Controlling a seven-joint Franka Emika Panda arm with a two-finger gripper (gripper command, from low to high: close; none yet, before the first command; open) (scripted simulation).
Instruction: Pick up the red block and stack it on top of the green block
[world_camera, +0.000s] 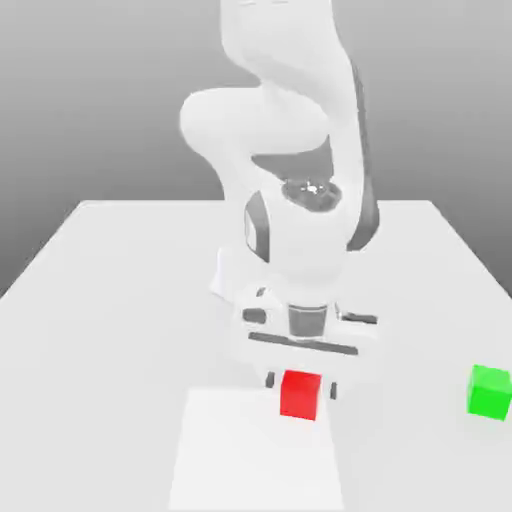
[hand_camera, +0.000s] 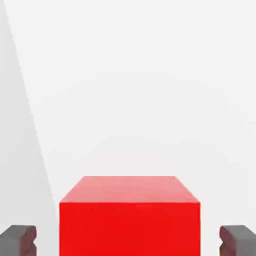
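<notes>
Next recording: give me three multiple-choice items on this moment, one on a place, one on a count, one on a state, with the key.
1. In the exterior view, where does the green block lie from the red block?
A. To that view's right
B. To that view's left
C. On top of it

2. How many blocks are on the table?
A. One
B. Two
C. Four

3. How does the tool stand?
A. Shut on the green block
B. Shut, far above both blocks
C. Open, one finger either side of the red block

Key:
1 A: the green block sits apart near the right edge of the exterior view.
2 B: one red and one green.
3 C: the hand view shows a gap between each of the fingers and the red block.
</notes>
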